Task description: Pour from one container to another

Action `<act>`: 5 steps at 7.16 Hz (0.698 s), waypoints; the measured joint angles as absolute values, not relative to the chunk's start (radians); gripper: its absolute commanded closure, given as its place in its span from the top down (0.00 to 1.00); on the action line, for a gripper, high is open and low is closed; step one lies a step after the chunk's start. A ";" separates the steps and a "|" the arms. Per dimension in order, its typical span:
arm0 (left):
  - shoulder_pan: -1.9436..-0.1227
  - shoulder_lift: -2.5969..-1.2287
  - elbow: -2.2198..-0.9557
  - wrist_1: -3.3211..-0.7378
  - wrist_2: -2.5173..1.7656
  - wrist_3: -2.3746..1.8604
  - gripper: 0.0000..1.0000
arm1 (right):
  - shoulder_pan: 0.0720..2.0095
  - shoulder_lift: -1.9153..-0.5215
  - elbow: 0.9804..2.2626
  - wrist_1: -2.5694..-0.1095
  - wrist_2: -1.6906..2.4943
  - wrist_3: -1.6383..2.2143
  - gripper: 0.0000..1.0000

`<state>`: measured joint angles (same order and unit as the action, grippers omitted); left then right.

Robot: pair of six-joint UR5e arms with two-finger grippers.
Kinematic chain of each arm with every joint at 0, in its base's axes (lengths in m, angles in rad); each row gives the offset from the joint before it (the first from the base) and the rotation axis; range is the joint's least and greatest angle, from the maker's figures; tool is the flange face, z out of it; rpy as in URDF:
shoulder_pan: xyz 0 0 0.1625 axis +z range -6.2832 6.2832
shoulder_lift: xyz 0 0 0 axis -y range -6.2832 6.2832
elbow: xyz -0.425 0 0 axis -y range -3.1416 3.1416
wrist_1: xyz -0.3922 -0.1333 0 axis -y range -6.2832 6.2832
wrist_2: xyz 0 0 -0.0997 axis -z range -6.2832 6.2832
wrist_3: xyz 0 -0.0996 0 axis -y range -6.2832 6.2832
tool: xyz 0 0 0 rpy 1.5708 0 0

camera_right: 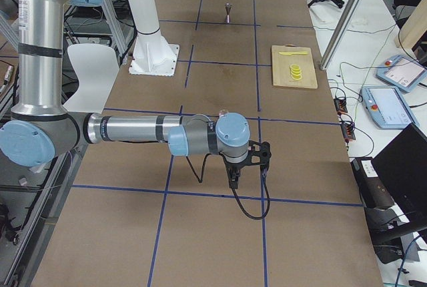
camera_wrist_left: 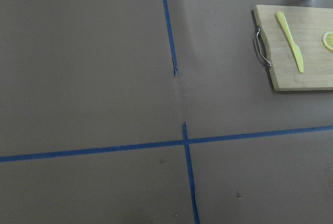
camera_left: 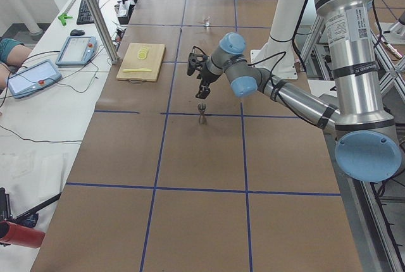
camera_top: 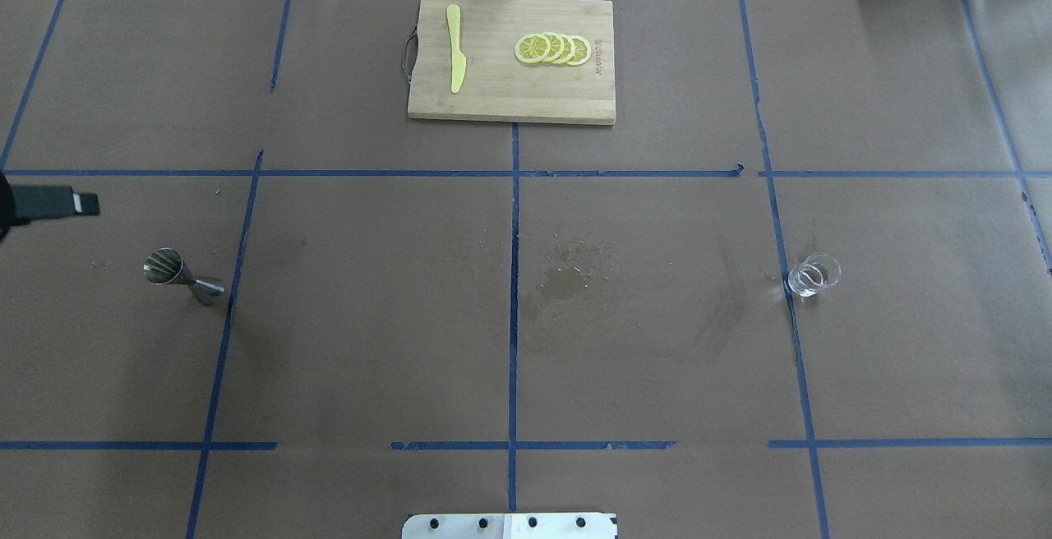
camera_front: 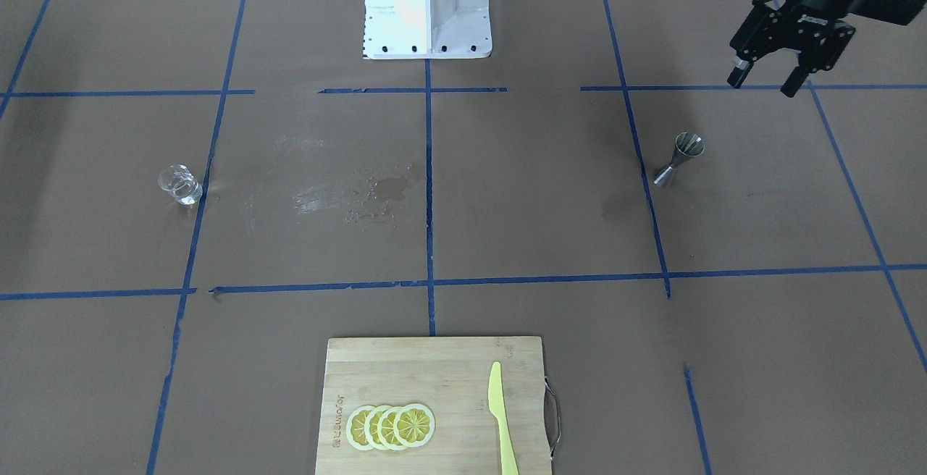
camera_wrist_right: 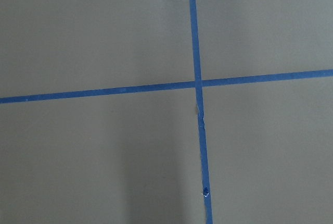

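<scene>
Board: cutting board (camera_front: 434, 377) at 6 o'clock, carrying lemon slices (camera_front: 391, 426) and knife (camera_front: 501, 417).
Glass cup (camera_front: 179, 184): upright, at jigger's 9 o'clock, well apart.
Jigger (camera_front: 679, 160): upright, long axis vertical, untouched.
Left gripper (camera_front: 765, 82): at jigger's 1 o'clock, fingers spread, empty.
Right gripper (camera_right: 233, 180): fingers spread.

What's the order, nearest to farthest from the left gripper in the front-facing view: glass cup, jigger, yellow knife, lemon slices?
From the left gripper, at that view's upper right:
1. jigger, just below it, same side.
2. yellow knife, on the cutting board, bottom centre.
3. lemon slices, further left on the board.
4. glass cup, at the far left.
</scene>
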<state>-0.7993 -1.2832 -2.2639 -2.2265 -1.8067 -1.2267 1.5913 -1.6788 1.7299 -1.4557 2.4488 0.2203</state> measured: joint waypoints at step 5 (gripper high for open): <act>-0.164 -1.094 -2.269 -2.171 -1.090 -1.738 1.00 | 1.512 -1.756 1.875 -1.363 2.440 0.392 1.00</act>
<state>-0.1642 -1.0940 -2.2692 -2.1709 -1.0896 -1.7378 1.5116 -1.7563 1.8754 -1.3632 2.4402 0.3922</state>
